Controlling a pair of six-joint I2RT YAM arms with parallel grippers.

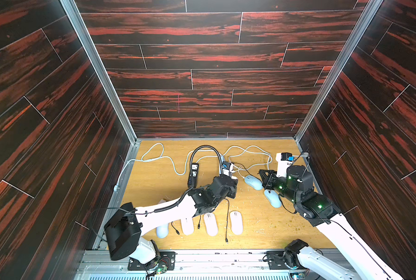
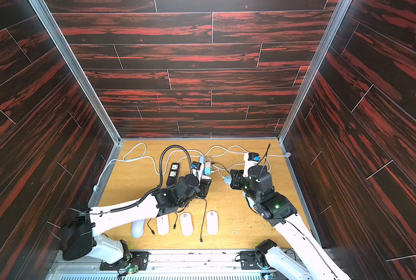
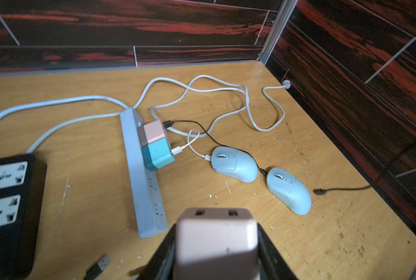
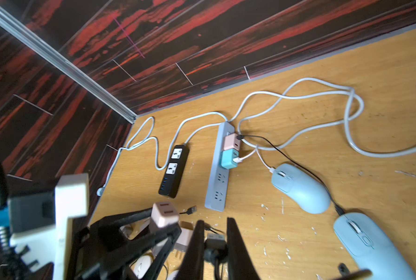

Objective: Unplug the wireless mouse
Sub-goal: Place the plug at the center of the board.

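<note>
Left claw (image 3: 216, 252) clamps a pink USB charger cube (image 3: 216, 230); right claw (image 4: 215, 230) pinches a black USB plug (image 4: 216, 239) nearby.

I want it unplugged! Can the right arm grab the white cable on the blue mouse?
Probably not yet. The blue mouse lies close, uncovered, but the right arm has its jaws shut on a black USB plug; that must go first.

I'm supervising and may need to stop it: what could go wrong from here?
The black cable reaches its blue mouse by running alongside the white-cabled mouse; tugging may drag both. The left end effector holds a loose pink charger and the right end effector pinches a USB plug, so neither is free to brace the grey power strip.
</note>
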